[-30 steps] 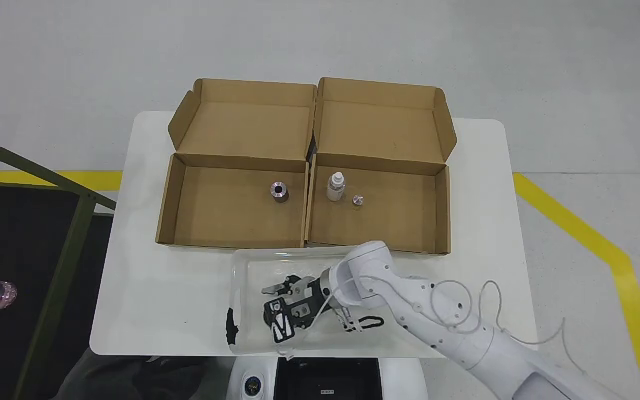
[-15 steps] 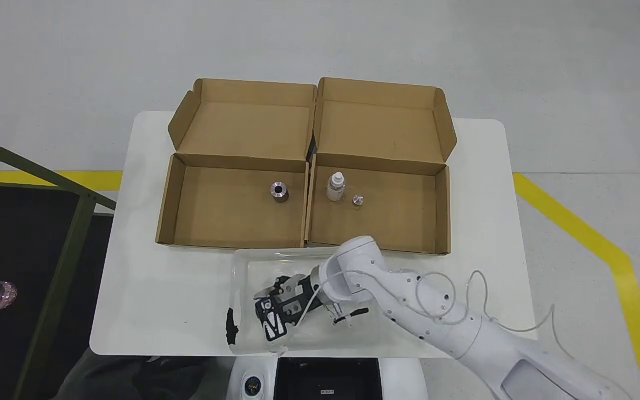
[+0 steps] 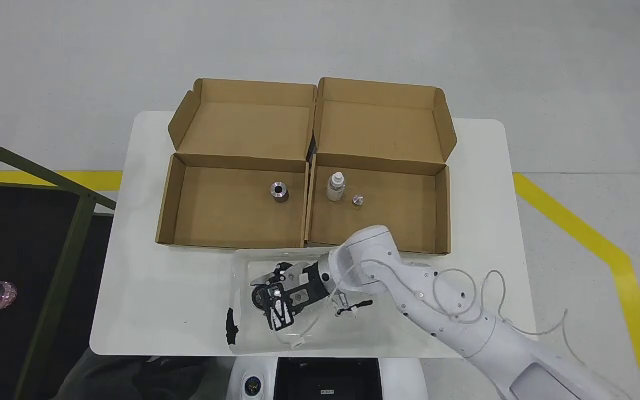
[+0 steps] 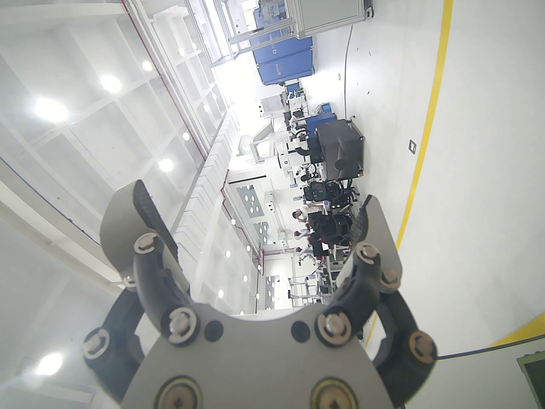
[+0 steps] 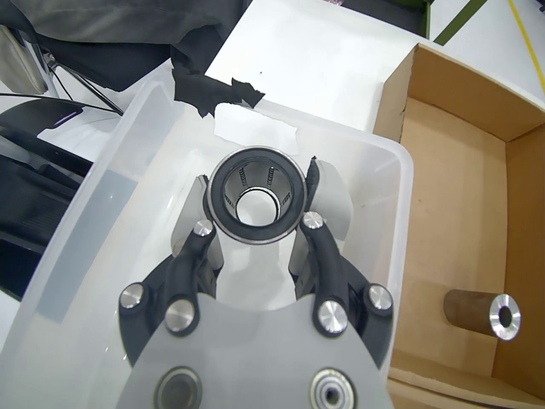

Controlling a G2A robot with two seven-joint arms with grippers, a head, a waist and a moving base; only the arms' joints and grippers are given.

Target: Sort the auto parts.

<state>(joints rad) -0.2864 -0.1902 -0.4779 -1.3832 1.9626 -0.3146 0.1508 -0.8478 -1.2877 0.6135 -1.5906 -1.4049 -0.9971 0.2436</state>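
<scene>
My right gripper [image 5: 256,177] is shut on a black-and-steel hollow cylindrical bearing [image 5: 256,197], held over the left end of the clear plastic bin [image 5: 127,129]. From the top, that gripper [image 3: 268,298] sits inside the bin [image 3: 245,262]. The left cardboard box [image 3: 215,205] holds a metal cylinder [image 3: 277,190], which is also visible as a cylinder [image 5: 483,312] from the right wrist. The right box [image 3: 410,210] holds a white bottle [image 3: 338,185] and a small metal part [image 3: 357,200]. My left gripper [image 4: 255,214] is open and empty, pointing into the room.
Black tape [image 3: 231,327] sticks to the bin's front left corner. Both boxes have their lids folded back. Bare table lies left of the bin and boxes.
My right gripper has closed on the bearing inside the bin and risen slightly.
</scene>
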